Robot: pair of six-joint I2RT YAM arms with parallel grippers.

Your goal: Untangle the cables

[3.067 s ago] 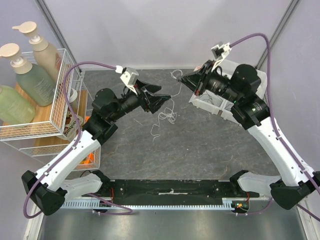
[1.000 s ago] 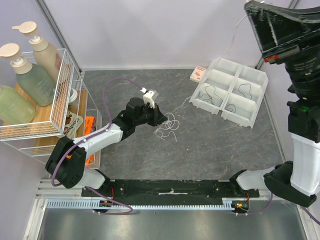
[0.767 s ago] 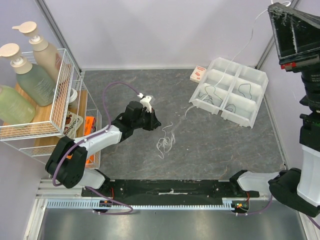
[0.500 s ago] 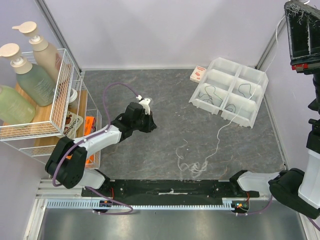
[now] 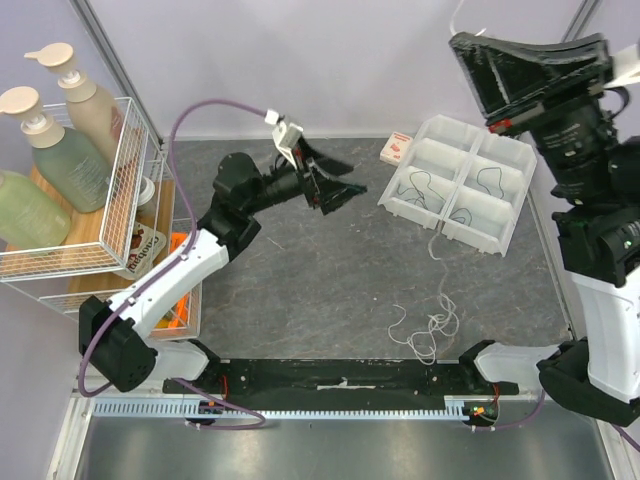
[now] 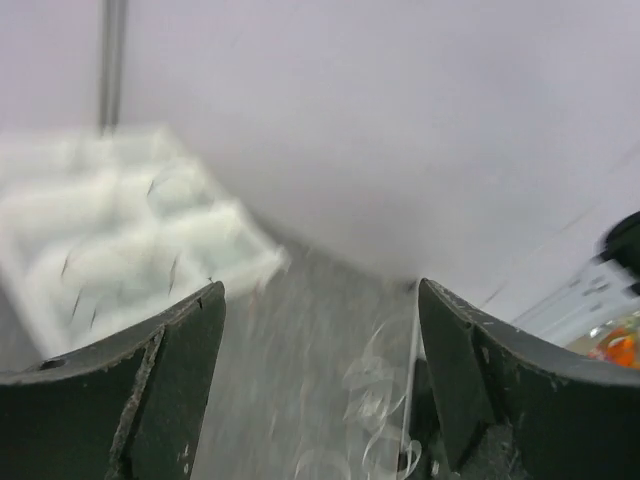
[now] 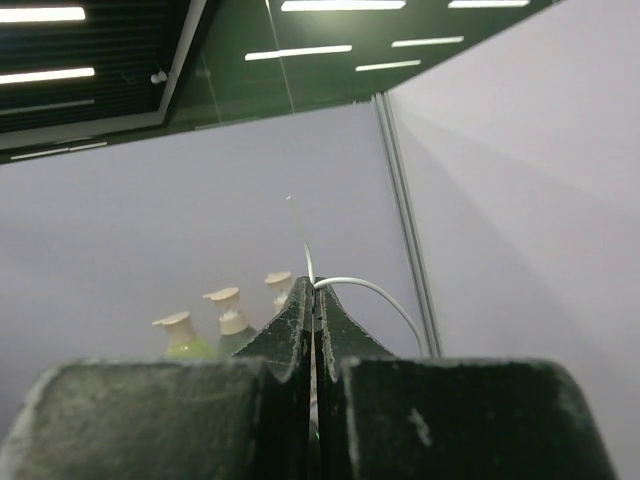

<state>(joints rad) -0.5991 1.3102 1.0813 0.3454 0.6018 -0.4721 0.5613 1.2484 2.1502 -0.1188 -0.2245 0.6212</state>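
Lavender walls close in a grey, stone-patterned counter [image 5: 300,300], with a wire rack [image 5: 100,240] of pump bottles [image 5: 55,130] off its left edge. Near the far right corner lies a white divided tray [image 5: 515,150] with thin dark cables [image 5: 420,185] curled in separate compartments, and a small box [image 5: 397,148] sits just beside its far-left corner. The right end effector [image 5: 462,42] is raised high above the counter, close to the overhead camera; the right wrist view shows its fingers pressed together, pinching the white cable [image 5: 428,330] between their tips, a short end poking up and a loop arching to one side. Most of that cable lies in a loose heap of loops by the counter's near edge, toward the right, with one strand rising from the heap past the tray's near rim. The left end effector [image 5: 340,188] hovers over the far middle of the counter, spread wide and holding nothing, pointing toward the tray.
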